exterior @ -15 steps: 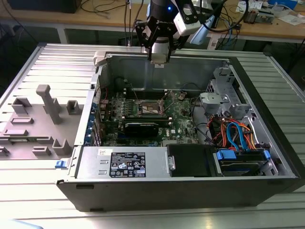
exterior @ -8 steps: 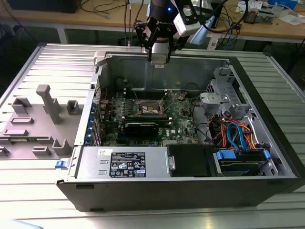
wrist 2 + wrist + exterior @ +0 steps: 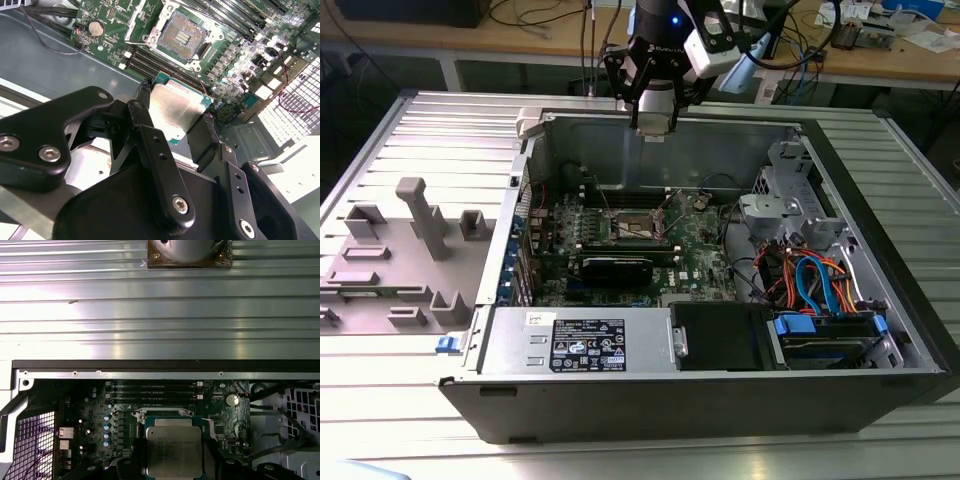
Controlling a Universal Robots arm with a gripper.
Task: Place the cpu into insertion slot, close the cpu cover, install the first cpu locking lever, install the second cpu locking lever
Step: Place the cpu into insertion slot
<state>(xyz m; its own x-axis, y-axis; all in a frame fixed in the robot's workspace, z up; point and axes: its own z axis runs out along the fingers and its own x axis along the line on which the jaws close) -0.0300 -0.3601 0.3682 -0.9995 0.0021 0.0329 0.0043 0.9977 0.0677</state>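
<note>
- I am seeing the gripper (image 3: 176, 106) clamping the cpu (image 3: 182, 107) by two opposite edges; one of its black fingers (image 3: 145, 95) is pressing the chip's side, the other is pressing the far side.
- The cpu is hanging level between them with its dull silver top facing both wrist cameras and its green rim showing.
- The slot (image 3: 181, 34) is lying bare on the green board (image 3: 240, 55), its brownish contact field uncovered, and the cpu is sitting well apart from the slot, not touching it.
- In the exterior view the gripper (image 3: 653, 125) is hovering high above the slot (image 3: 640, 228), over the back wall of the open case (image 3: 720, 150).
- In the first wrist view the cpu (image 3: 174, 450) is partly hiding the slot's frame (image 3: 162, 412).
- Long memory slots (image 3: 150, 62) are running just beside the slot, between it and the held cpu in the second wrist view.
- A coin battery (image 3: 95, 28) is sitting near the slot on the board.
- A long black card (image 3: 615, 265) is standing just beside the slot on its near side in the exterior view.
</note>
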